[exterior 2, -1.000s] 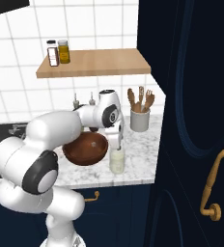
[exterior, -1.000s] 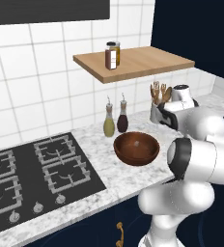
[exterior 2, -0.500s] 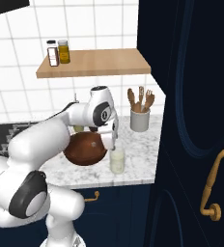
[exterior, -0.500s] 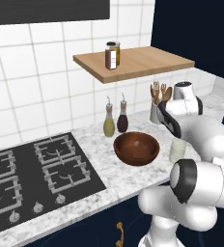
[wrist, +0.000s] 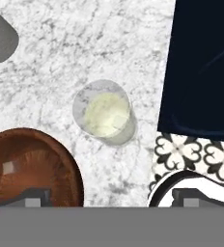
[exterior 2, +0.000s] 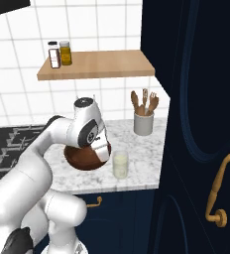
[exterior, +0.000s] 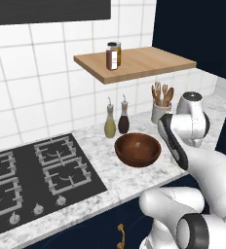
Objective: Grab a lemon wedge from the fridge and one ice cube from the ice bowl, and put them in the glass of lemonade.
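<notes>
The glass of lemonade (wrist: 104,113) stands upright on the marble counter (wrist: 85,48), just above the middle of the hand view, pale yellow-green inside. My gripper (wrist: 116,198) hovers over the counter, open, with nothing between its fingertips (wrist: 32,197). The ice bowl (wrist: 27,166) lies beside the left tip; a pale glint shows in it, and I cannot tell whether that is an ice cube. In the right base view the glass (exterior 2: 120,164) stands right of the bowl (exterior 2: 82,159), which my arm (exterior 2: 89,131) partly covers. The bowl (exterior: 138,150) is seen whole from the left base. The fridge and the lemon wedge are out of view.
A grey utensil crock (exterior 2: 143,124) stands at the back right. Two slim bottles (exterior: 116,124) stand behind the bowl, under a wooden shelf (exterior: 134,63) with jars. A gas hob (exterior: 37,170) lies left. A navy cabinet (exterior 2: 201,124) walls the right; the counter edge is near the glass.
My hand has drawn back from above the glass toward the bowl side, and the jaws have spread a little wider. Glass and bowl stay put.
</notes>
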You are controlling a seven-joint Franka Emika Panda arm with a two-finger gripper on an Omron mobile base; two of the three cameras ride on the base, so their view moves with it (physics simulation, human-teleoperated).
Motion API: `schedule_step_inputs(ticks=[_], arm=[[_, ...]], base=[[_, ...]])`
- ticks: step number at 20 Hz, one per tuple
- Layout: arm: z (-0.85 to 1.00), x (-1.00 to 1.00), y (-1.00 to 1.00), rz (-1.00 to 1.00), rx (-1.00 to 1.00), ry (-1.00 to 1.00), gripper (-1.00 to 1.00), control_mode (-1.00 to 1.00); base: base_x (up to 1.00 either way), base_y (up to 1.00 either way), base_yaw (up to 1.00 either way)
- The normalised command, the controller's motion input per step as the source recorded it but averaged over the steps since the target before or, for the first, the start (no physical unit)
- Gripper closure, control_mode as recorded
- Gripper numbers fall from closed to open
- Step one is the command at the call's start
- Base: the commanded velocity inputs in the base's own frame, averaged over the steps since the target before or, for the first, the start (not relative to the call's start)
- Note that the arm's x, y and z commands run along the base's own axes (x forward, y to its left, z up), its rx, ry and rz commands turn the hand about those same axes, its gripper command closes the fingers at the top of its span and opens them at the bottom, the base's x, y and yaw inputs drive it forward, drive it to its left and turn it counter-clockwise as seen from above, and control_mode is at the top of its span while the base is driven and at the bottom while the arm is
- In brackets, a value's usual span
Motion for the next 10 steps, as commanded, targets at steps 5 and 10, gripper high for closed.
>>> schedule_step_inputs(ticks=[5,10], arm=[[0.26,-0.32,0.47,0.62,0.08,0.00,-1.00,-1.00],[0.37,-0.86,0.83,0.30,-0.17,0.01,-1.00,-1.00]], base=[[0.00,0.00,0.00],[0.00,0.00,0.00]])
